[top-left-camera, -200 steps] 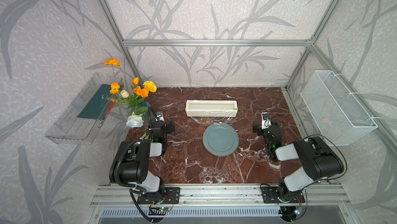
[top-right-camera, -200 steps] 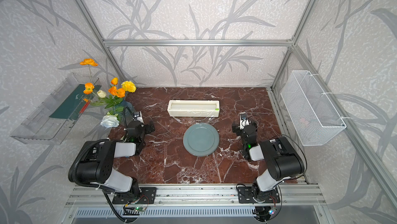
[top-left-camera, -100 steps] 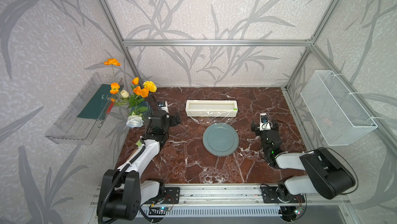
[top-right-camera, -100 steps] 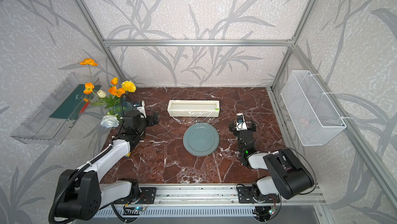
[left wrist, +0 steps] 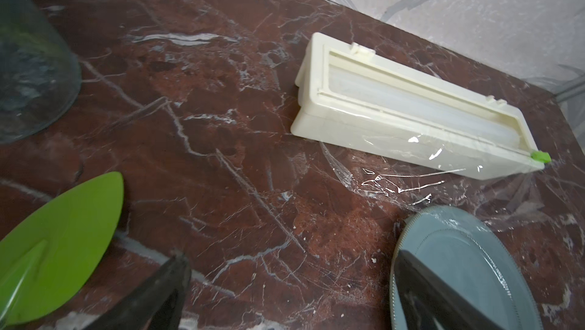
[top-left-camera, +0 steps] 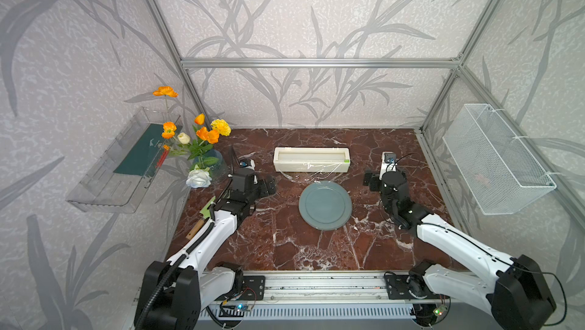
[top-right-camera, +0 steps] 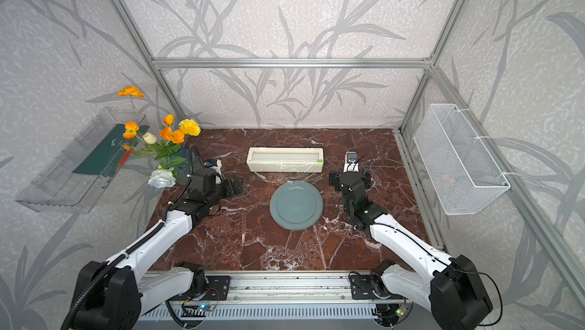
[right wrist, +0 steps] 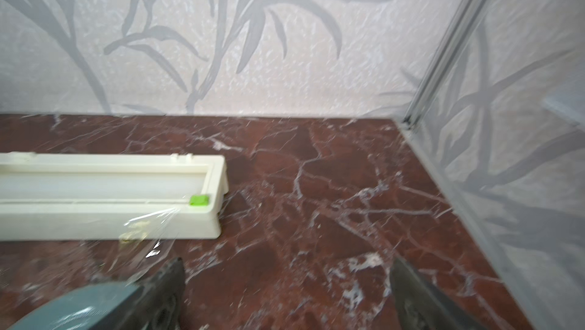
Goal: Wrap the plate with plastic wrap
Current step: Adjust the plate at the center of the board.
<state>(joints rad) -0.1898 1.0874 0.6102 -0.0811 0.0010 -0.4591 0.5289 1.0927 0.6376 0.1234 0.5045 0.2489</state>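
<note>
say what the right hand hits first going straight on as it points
Way looks free of objects: ahead of the right hand is bare red-brown marble tabletop, then the leaf-patterned back wall. The long cream-white dispenser box lies aside.

Round grey-blue plate (top-left-camera: 325, 205), flat at the middle of the bench (top-left-camera: 285, 243), bare but for its far rim. Clear crinkled wrap (left wrist: 395, 182), trailing from box (top-left-camera: 311, 156) onto bench, lapping that rim.

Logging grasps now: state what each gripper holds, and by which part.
Nothing is held. The left gripper and the right gripper both stand open and empty; the plastic wrap lies untouched between the dispenser box and the plate.
</note>
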